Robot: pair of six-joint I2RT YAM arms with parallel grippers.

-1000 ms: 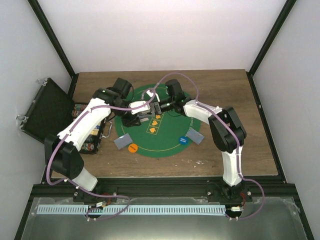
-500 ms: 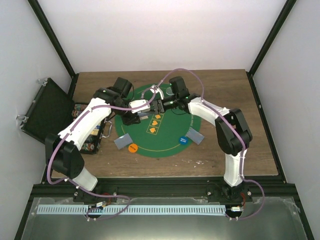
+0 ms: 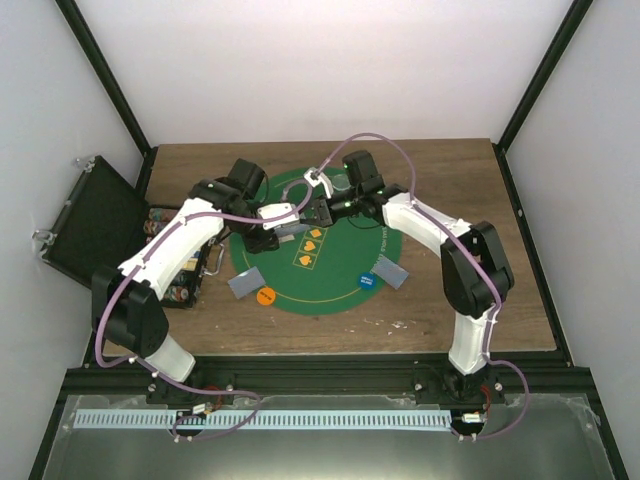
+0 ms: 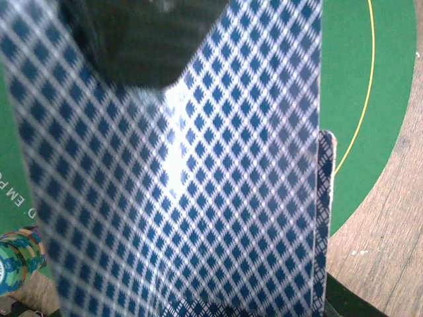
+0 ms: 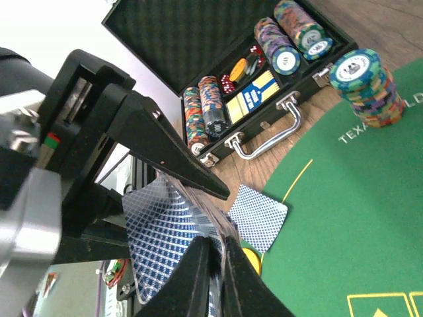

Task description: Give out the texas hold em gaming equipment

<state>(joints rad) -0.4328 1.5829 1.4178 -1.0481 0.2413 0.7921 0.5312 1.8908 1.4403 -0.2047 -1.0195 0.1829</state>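
Note:
My left gripper is shut on a deck of blue-backed playing cards, held above the left half of the green felt mat. In the left wrist view the top card's back fills almost the whole frame and hides the fingertips. Coming from the right, my right gripper is shut on the edge of one card that bows away from the deck. One card lies at the mat's left edge beside an orange disc. Another card lies at the right, next to a blue disc.
The open black case with rows of chips stands on the wood left of the mat, its lid hanging past the table edge. A stack of chips stands on the mat near the case. Orange marks sit at the mat's centre.
My right gripper has moved slightly right and gone from open to shut on a card's edge. The left gripper has kept its grip almost in place.

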